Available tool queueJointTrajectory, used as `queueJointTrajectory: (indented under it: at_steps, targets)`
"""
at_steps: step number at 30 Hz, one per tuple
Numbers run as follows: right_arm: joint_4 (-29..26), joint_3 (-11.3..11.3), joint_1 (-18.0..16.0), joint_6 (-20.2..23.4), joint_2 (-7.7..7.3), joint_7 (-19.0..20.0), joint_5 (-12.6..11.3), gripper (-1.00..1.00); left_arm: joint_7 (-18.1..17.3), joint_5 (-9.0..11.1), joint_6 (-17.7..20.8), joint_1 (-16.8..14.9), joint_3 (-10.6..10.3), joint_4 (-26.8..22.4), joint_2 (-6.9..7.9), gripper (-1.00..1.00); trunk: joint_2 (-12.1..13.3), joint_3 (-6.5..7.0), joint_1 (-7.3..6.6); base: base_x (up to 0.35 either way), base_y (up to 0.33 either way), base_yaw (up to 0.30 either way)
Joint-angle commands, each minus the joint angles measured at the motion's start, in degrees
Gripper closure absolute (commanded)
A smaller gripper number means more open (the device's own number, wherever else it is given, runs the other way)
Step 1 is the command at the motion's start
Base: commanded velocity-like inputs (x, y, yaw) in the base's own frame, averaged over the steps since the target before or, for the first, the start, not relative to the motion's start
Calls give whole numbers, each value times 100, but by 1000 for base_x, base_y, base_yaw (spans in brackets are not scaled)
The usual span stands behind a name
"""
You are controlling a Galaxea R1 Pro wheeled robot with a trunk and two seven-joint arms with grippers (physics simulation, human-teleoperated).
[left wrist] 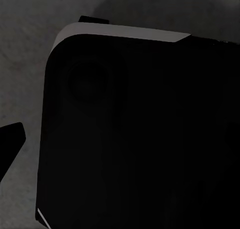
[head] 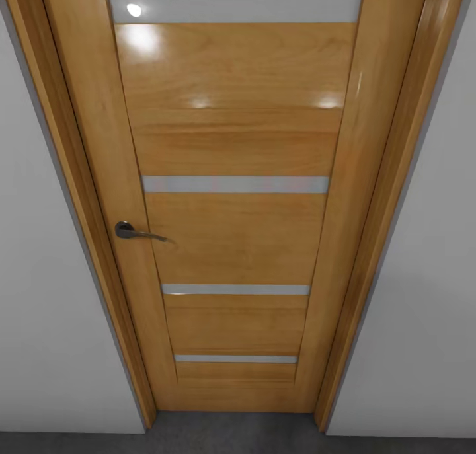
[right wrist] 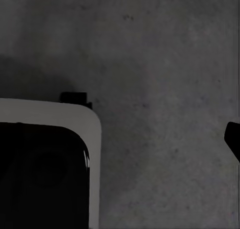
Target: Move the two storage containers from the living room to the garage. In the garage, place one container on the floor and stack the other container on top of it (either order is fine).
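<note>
No container shows, so you cannot count either as delivered or stacked. You face a shut wooden door (head: 235,242), its handle (head: 135,232) at left, white walls either side. Both wrist cameras look down past the robot's dark base (left wrist: 140,134) onto grey concrete floor (right wrist: 170,64). Whether either gripper is apart or together, I cannot tell.

The head camera looks forward and down from close up at a shut wooden door (head: 235,242). White walls (head: 39,308) fill both sides of the frame, and a thin strip of grey floor (head: 231,434) runs along the bottom. Each wrist camera points straight down, near the robot's dark base (left wrist: 140,139). All three views share the same grey floor.
</note>
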Motion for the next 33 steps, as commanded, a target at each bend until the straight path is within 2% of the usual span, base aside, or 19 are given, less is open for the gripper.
queueJointTrajectory:
  at_steps: [1, 4, 6, 7, 8, 10, 13, 19, 22, 23, 24, 26, 28, 29, 32, 33]
  targets:
    - [-8, -15, 2, -4, -8, -19, 50, -100, 3, 38, -19, -3, 13, 4, -2, -100, -3, -5, 0, 0, 0, 0]
    - [-67, -20, 2, 4, -49, -12, 52, -100, 3, 38, -22, -3, 13, 4, -2, -100, -3, -5, 0, 0, 0, 0]
    - [-353, -20, 7, 76, -67, -5, 54, -100, 3, 38, -22, -3, 13, 4, -2, -100, -3, -5, 0, 0, 0, 0]
    - [-1071, -20, -13, 785, -75, -5, 64, -100, 3, 38, -23, -3, 16, 4, -2, -100, -3, -5, 0, 0, 0, 0]
    - [-1171, -22, -33, 958, -76, -5, 72, -100, 3, 38, -24, -3, 16, 4, -2, -100, -3, -5, 0, 0, 0, 0]
    - [-1475, -25, -269, 1505, -67, 2, 94, -100, 3, 38, -24, -3, 17, 4, -2, -100, -3, -5, 0, 0, 0, 0]
    - [-1596, -12, -634, 1746, -28, 10, 93, -100, 3, 38, -24, -1, 20, 4, -2, -100, -3, -5, 0, 0, 0, 0]
    - [-1656, 90, -1314, 1928, 55, 39, 104, -100, 3, 38, -24, -2, 20, 4, -2, -100, -3, -5, 0, 0, 0, 0]
    - [-1663, 275, -1623, 1972, 251, 38, 148, -100, 4, 38, -24, -3, 21, 4, -2, -100, -3, -5, 0, 0, 0, 0]
    - [-1665, 371, -1759, 2000, 359, 35, 176, -100, 6, 38, -24, -3, 21, 4, -2, -100, -3, -5, 0, 0, 0, 0]
    - [-1701, 537, -2038, 2274, 667, 29, 264, -100, 8, 38, -24, -3, 21, 4, -2, -100, -3, -5, 0, 0, 0, 0]
    - [-1767, 568, -2098, 2504, 842, 36, 306, -100, 10, 40, -24, -3, 21, 4, -2, -100, -3, -5, 0, 0, 0, 0]
    - [-1892, 595, -2135, 2746, 1092, 35, 342, -100, 11, 44, -24, -3, 22, 4, -2, -100, -3, -5, 0, 0, 0, 0]
    - [-1972, 622, -2152, 2883, 1292, 44, 344, -100, 11, 46, -24, 0, 22, 4, -2, -100, -3, -5, 0, 0, 0, 0]
    - [-1995, 755, -2155, 2945, 1370, 53, 421, -100, 11, 47, -24, -2, 22, 4, -2, -100, -3, -5, 0, 0, 0, 0]
    - [-2002, 1070, -2157, 2972, 1405, 45, 502, -100, 11, 47, -24, -2, 22, 4, -2, -100, -3, -5, 0, 0, 0, 0]
